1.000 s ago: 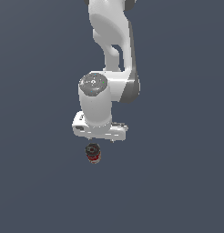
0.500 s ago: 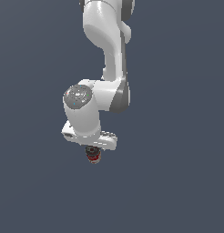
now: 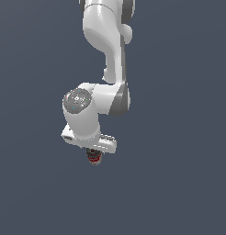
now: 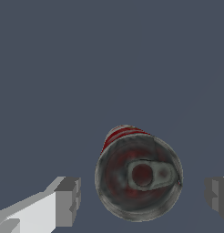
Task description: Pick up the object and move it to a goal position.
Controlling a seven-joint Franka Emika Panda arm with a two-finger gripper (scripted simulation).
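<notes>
Jaws released either side of the can, not touching; I'd centre, drop lower, then squeeze

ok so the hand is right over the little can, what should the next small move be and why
Probably lower the hand further around the can before closing. In the wrist view the can sits between the two fingers, with a gap showing on each side, so nothing grips it yet. The exterior view shows the can just under the hand. How deep the fingers reach is unclear, so a slight descent first may help.
</notes>
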